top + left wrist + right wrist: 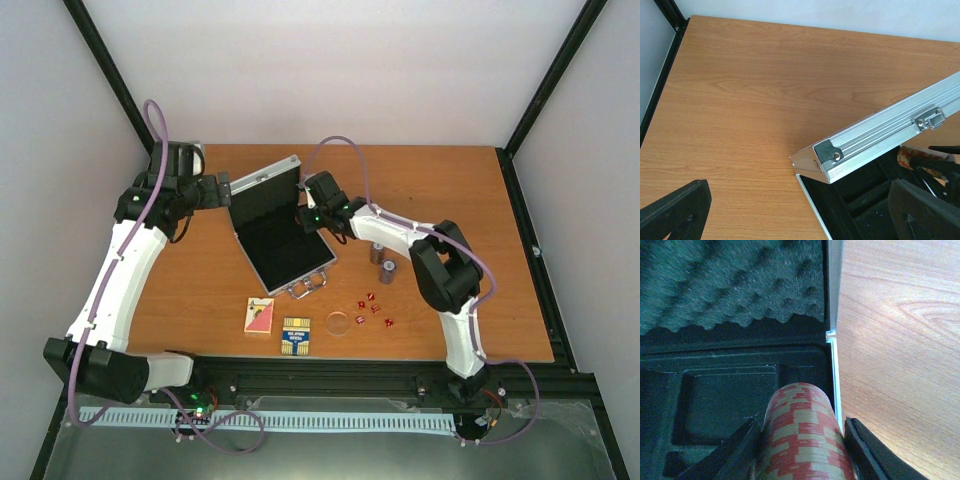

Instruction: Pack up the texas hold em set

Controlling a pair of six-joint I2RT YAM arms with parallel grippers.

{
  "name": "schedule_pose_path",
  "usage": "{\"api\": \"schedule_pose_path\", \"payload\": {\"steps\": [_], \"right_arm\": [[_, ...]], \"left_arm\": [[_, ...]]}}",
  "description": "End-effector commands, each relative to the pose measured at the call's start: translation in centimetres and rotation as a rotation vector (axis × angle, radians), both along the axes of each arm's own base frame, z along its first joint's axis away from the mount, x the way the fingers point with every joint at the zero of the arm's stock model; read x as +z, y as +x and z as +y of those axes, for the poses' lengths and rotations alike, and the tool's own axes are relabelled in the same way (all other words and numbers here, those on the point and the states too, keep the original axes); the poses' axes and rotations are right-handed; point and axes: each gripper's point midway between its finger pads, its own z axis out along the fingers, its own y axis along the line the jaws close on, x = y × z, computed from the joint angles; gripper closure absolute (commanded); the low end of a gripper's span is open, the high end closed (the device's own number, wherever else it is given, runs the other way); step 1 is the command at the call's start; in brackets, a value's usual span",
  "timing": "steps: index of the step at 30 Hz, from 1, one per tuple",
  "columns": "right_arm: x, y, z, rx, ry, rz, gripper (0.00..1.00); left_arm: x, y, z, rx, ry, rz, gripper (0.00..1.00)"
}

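One silver case [285, 235] sits open mid-table. Its handle [308, 287] edge is turned toward the near right, and its lid [265, 180] stands up along the far-left side. From above it looks close to square, so I can't tell which is its long side.

One red-and-cream chip stack [801, 435] is clamped between the right gripper's [312, 213] jaws. It lies on its side over the black tray, close to one aluminium side wall, with its long axis pointing toward the foam-lined lid. Its near end is cut off at the bottom of the wrist view.

The left gripper [220, 190] hangs just beside the lid's outer corner, its fingers [677, 210] spread wide with nothing between them.

On the wooden table [450, 200] right of the case, two dark chip stacks [382, 262] stand upright, close together. Nearer the arms lie five tiny red dice [372, 309], scattered, and one clear disc [339, 322].

Two decks lie flat there too, a red-white deck [259, 315] and a blue-yellow deck [295, 336], with their long sides running roughly near to far. The dice faces are too small to read.
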Motion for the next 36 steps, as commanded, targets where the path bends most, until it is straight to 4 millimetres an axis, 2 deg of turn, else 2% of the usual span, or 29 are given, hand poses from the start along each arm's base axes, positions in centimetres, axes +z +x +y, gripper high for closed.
{"api": "schedule_pose_path", "payload": {"steps": [1,14,20,25,26,29,33,36], "right_arm": [[1.6,2.3,2.1,-0.005,0.071,-0.075,0.97],[0.5,4.1,3.8,0.009,0.076,-0.081,0.97],[-1.5,4.8,3.3,-0.015,0.023,-0.078,0.97],[-3.2,4.1,3.0,-0.011,0.009,-0.042,0.95],[-3.5,3.9,2.9,-0.010,0.006,-0.037,0.91],[-4.2,3.5,2.4,-0.010,-0.008,-0.032,0.65],[-4.3,3.3,2.0,-0.015,-0.026,-0.032,0.40],[-3.9,3.2,1.8,-0.017,-0.034,-0.031,0.32]], "left_arm": [[0.6,-0.6,0.2,0.009,-0.005,-0.012,0.00],[1.0,-0.2,0.1,0.011,-0.012,-0.023,0.00],[0.5,-0.5,0.1,0.010,-0.016,-0.010,0.00],[0.2,-0.6,-0.1,0.006,-0.025,0.000,0.00],[0.3,-0.6,-0.1,0.003,-0.026,-0.001,0.00],[0.5,-0.6,-0.2,0.002,-0.028,-0.006,0.00],[0.4,-0.6,-0.2,-0.003,-0.027,-0.004,0.00],[0.3,-0.7,-0.2,-0.002,-0.028,-0.002,0.00]]}}
